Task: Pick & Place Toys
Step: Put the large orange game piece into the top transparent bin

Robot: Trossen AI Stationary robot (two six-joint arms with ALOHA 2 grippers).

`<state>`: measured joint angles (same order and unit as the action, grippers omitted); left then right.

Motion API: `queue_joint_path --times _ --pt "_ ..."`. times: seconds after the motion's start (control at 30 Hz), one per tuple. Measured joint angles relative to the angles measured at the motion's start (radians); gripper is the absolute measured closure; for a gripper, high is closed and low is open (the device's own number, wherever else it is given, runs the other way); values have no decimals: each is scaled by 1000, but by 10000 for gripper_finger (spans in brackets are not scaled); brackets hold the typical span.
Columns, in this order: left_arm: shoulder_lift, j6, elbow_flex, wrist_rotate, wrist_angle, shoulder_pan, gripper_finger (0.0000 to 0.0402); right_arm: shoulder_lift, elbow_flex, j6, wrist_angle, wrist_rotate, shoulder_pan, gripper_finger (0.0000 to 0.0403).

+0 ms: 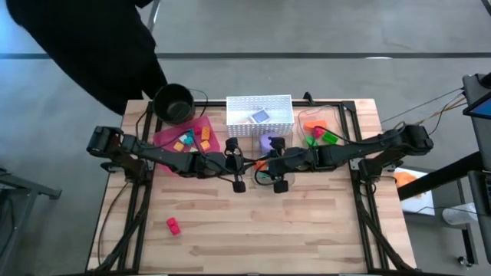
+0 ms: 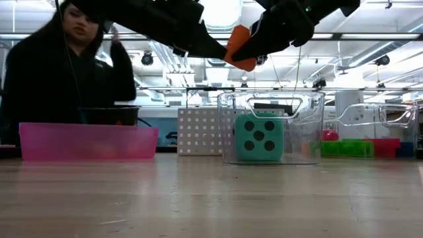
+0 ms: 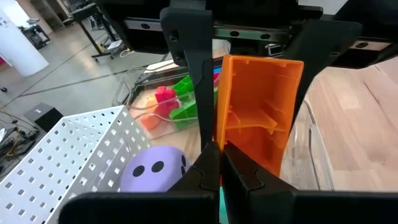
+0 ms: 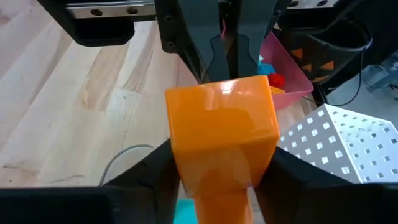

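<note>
An orange brick (image 3: 258, 118) hangs high over the table's middle, held between both grippers; in the low view the orange brick (image 2: 241, 49) is well above the tabletop. My left gripper (image 3: 221, 165) comes from the table's left and is shut on it. My right gripper (image 4: 217, 177) comes from the right, its fingers on either side of the brick. A purple die (image 1: 270, 142) lies just beyond them by the white basket (image 1: 258, 115). A teal die (image 2: 259, 137) sits inside a clear container (image 2: 271, 129). A red brick (image 1: 173, 225) rests on the table, near left. My left gripper pinches a thin wall at the edge of the brick's hollow open side (image 3: 231, 149) between its two fingers, coming nearly level from the table's left. The brick is lifted clear. My right gripper clamps the brick's two opposite outer sides (image 4: 180, 155) between its fingers (image 4: 152, 171), slanting down from the table's right. The brick's closed smooth face (image 4: 221, 118) is toward this wrist.
A pink tray (image 1: 165, 138) with small bricks and a black pot (image 1: 175, 102) stand at the far left. A clear bin (image 1: 307, 121) with green and red toys is at the far right. A person in black stands behind the table's far left corner (image 2: 66, 73).
</note>
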<state>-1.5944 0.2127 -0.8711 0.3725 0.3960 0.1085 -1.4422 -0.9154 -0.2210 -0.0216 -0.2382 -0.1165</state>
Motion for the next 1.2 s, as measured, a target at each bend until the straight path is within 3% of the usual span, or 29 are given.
queue_joint_path --times 0.17,0.47,0.93,1.2 --pt "0 0 0 -3 0 0 401 0 0 0 1 1 0 267" --pt "0 -1 0 0 2 0 401 0 1 1 -2 18 0 210" --pt "-1 -2 0 -1 3 0 401 1 1 4 0 20 1 264" --pt "-1 -3 0 0 3 0 399 1 1 4 1 22 3 246"
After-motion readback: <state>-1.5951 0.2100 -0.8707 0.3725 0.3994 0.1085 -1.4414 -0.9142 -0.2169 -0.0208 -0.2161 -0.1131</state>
